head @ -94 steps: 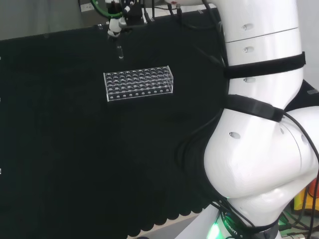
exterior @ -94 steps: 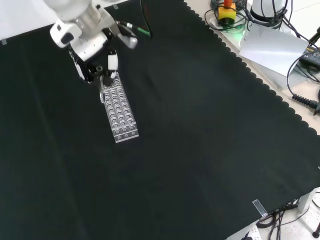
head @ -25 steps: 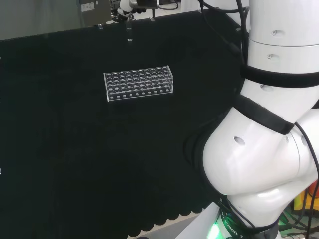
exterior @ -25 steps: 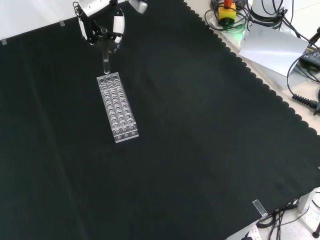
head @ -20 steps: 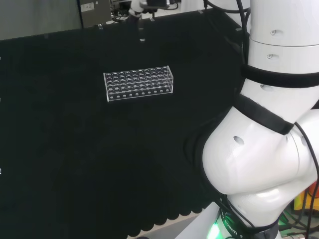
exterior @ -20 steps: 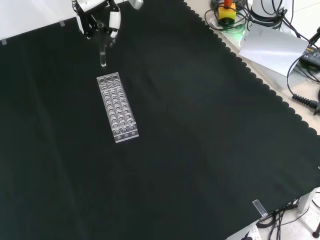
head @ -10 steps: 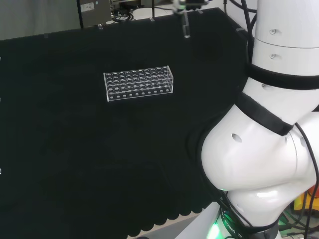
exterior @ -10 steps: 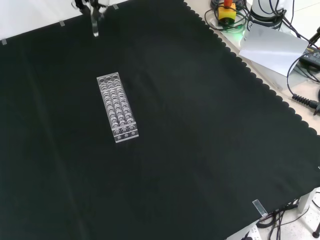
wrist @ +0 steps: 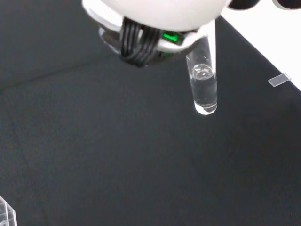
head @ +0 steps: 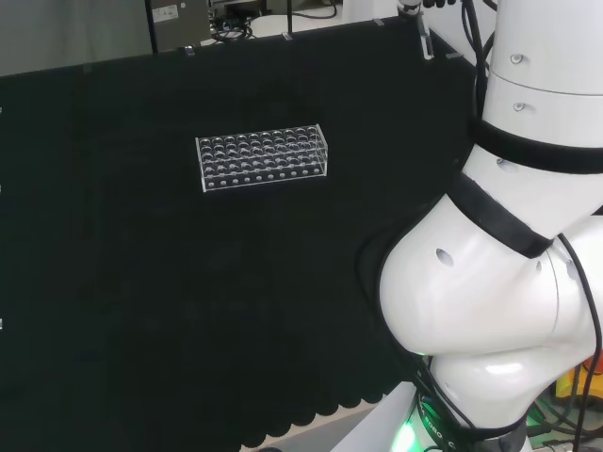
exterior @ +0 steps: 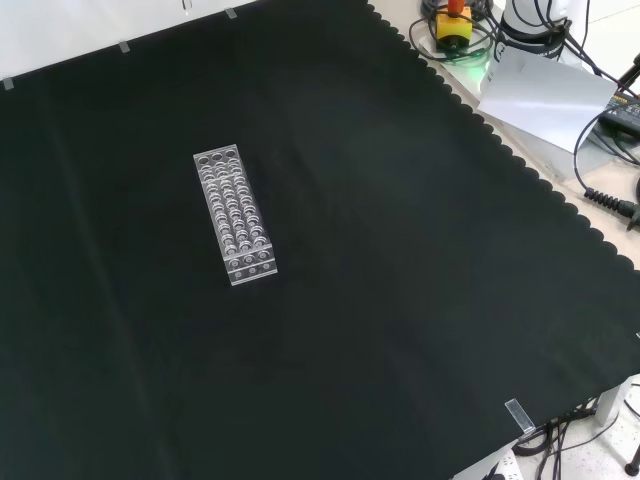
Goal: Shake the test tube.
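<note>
A clear test tube (wrist: 203,80) with a little clear liquid at its bottom hangs upright under the white hand (wrist: 155,14), high above the black cloth. In the head view the test tube (head: 425,44) shows at the top edge, just left of the arm's white links (head: 509,235) and well to the right of the rack. The clear plastic test tube rack (head: 262,158) stands on the cloth by itself, and in the front view the rack (exterior: 236,216) lies left of centre. A corner of the rack (wrist: 4,214) shows in the wrist view.
The cloth's scalloped edge (exterior: 520,165) runs along the right in the front view. Beyond it lie a yellow and red button (exterior: 453,22), cables and a white sheet (exterior: 545,95). A small tape tab (wrist: 279,80) marks the cloth's border.
The hand has carried the tube from above the rack's end to the right in the head view, and out over the top edge of the front view. The rack has stayed put.
</note>
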Available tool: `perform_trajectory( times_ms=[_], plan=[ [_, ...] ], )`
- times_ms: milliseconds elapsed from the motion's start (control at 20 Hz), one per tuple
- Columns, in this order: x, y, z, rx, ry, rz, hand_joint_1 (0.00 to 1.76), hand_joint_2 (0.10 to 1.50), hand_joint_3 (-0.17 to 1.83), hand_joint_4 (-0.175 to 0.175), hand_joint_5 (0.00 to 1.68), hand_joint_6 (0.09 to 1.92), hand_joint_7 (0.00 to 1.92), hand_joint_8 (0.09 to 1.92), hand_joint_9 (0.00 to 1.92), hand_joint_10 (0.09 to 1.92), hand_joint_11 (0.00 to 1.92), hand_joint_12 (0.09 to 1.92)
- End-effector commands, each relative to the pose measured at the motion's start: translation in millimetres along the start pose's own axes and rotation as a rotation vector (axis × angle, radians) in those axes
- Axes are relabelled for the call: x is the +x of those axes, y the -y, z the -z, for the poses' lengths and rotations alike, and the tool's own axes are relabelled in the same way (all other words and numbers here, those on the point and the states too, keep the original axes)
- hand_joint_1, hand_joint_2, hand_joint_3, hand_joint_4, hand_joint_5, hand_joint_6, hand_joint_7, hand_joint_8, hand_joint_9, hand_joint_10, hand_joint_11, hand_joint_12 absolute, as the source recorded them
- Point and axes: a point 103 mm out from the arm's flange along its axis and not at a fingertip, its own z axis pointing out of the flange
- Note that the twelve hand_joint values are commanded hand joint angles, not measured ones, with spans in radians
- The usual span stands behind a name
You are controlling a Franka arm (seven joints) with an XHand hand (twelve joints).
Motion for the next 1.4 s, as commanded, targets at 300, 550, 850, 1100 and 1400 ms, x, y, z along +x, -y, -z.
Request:
perform_trajectory(
  times_ms=[300,550,850,1100,1400],
  plan=[
    [93.5,21.0,-10.2,0.015,-0.069,0.176,1.23,0.66,0.60,-0.175,1.36,0.47,1.79,0.36,1.64,0.49,1.29,0.83],
    [164.7,40.5,-11.7,0.038,-0.152,0.288,1.23,0.66,0.60,-0.175,1.36,0.47,1.79,0.36,1.64,0.49,1.29,0.83],
    [241.9,74.1,-8.4,0.049,-0.172,0.435,1.23,0.66,0.60,-0.175,1.36,0.47,1.79,0.36,1.64,0.49,1.29,0.83],
    [268.8,89.2,-2.9,0.033,-0.160,0.510,1.23,0.66,0.60,-0.175,1.36,0.47,1.79,0.36,1.64,0.49,1.29,0.83],
    [245.2,77.7,-6.1,0.026,-0.090,0.482,1.23,0.66,0.60,-0.175,1.36,0.47,1.79,0.36,1.64,0.49,1.29,0.83]
  ],
)
